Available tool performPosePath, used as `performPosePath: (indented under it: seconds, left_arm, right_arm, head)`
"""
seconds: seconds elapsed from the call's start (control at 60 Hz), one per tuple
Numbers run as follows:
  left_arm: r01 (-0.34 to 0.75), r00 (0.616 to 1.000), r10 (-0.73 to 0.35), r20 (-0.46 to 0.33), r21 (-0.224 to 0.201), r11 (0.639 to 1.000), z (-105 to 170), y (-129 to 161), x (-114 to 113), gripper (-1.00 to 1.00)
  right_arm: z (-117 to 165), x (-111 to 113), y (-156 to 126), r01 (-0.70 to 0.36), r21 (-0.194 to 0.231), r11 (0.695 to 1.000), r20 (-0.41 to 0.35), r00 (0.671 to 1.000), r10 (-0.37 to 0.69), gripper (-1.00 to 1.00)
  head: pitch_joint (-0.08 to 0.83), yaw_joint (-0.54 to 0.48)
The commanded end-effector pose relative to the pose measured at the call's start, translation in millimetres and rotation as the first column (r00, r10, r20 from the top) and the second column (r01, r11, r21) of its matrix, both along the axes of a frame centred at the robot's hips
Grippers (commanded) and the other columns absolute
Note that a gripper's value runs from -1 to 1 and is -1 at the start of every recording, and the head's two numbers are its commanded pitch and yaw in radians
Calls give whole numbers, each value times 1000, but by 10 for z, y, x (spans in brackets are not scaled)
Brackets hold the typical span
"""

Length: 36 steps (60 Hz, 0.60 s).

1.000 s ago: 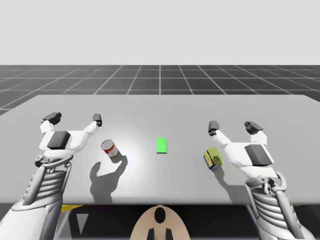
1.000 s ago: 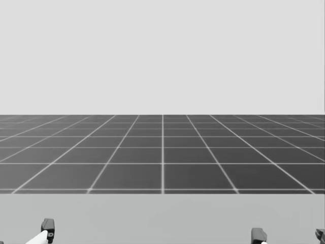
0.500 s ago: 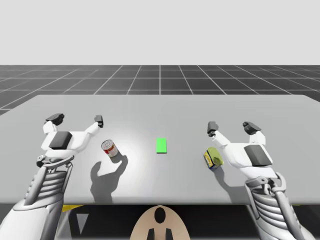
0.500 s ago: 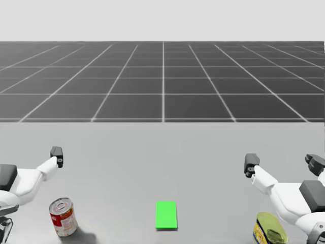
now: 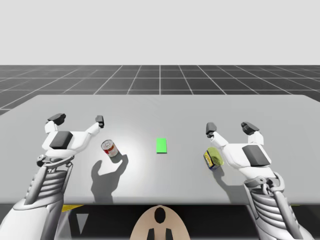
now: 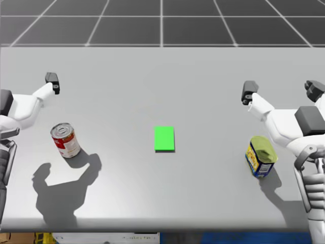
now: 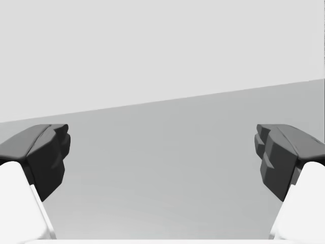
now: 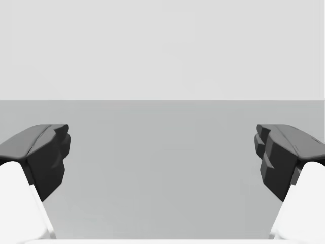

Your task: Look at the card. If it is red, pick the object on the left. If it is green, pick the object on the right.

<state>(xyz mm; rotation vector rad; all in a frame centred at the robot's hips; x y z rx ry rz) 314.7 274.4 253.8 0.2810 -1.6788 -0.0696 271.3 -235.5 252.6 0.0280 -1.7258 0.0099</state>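
Card (image 5: 161,145) on the grey table (image 5: 260,107) is green, lying flat about midway between my two grippers and a little nearer my torso than their fingertips.

My left gripper (image 5: 78,120) hovers above the table with its fingers spread wide and nothing between them; the left wrist view shows bare table ahead of the two dark pads. The red and white can (image 5: 109,148) stands upright just beside that gripper on its inner side, behind the inner fingertip and toward my body, apart from the hand. It throws a shadow on the table together with the arm.

My right gripper (image 5: 230,128) is likewise held apart and has hold of nothing, and the right wrist view shows plain table surface between and ahead of its fingers. The yellow and blue can (image 5: 213,158), with a yellow-green top, sits on the table close beside the right hand on its inner side, behind the inner fingertip and nearer my torso. In the high view the white hand overlaps part of it, while the head view shows it just beside the hand, so I cannot tell for certain whether they touch. Neither finger is against it.

Seen from the card, the red and white can is toward the left gripper and the yellow and blue can toward the right gripper, each well apart from the card.
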Motion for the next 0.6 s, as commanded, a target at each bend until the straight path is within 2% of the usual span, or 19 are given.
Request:
performPosePath:
  seconds: [0.017,0.35,0.467,0.6]
  left_arm:
    - [5,1000,-5,1,-1,1000,8,2,-4,-1000]
    - [8,1000,-8,0,1,1000,6,-7,-7,-1000]
    - [10,1000,-10,-1,1,1000,6,-11,-10,-1000]
    - [12,1000,-12,-2,0,1000,6,-26,-13,-1000]
  right_arm:
    - [1,-11,20,-2,8,1000,-1,1000,2,-1000]
    - [-1,-10,30,-1,6,1000,-3,1000,1,-1000]
    - [-3,-10,30,-1,5,1000,-4,1000,1,-1000]
    - [-6,-8,28,-2,5,1000,-6,1000,2,-1000]
  head:
    - [638,-1]
    - [672,-24]
    - [678,-96]
    - [701,-231]
